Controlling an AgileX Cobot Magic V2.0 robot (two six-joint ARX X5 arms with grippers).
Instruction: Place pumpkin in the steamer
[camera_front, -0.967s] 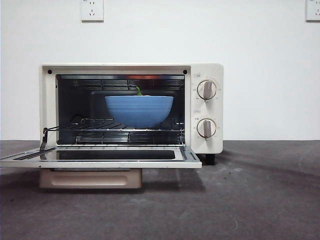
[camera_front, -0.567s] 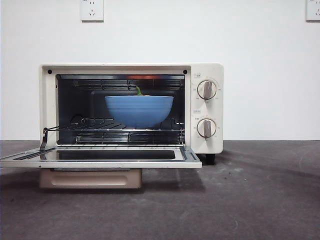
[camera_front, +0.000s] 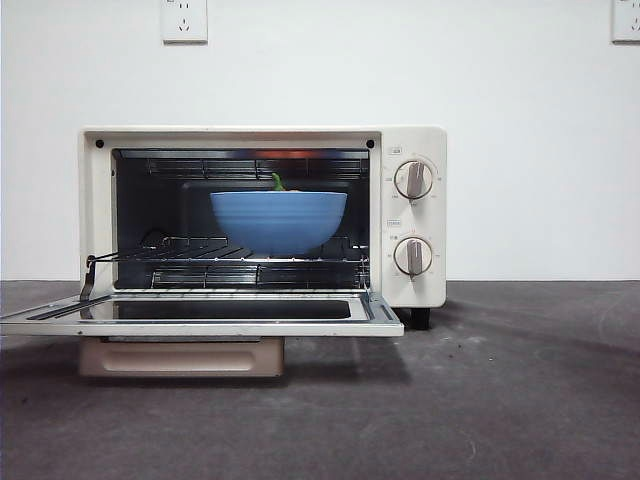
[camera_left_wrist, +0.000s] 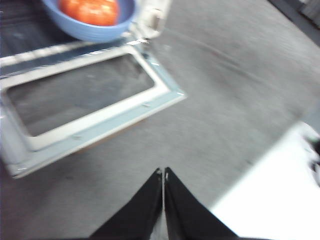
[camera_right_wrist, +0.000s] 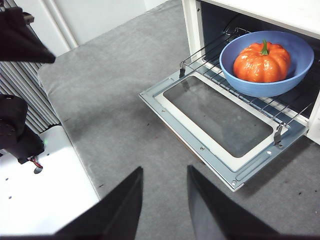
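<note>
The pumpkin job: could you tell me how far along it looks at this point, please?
Done: the pumpkin sits in the blue bowl, which rests on the wire rack inside the steamer.

In hand: nothing. The left gripper is shut and the right gripper open; both are empty and back over the table.

Left: the steamer's door lies folded open, so at most closing it remains.

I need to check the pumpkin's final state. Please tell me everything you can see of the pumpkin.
The pumpkin is small, glossy and orange, with deep ribs and a curved green stem on top. It sits upright inside the blue bowl, which stands on the wire rack in the open steamer. Only the bowl touches it. From the front, just the stem tip shows above the bowl rim. Both grippers are away from it.
</note>
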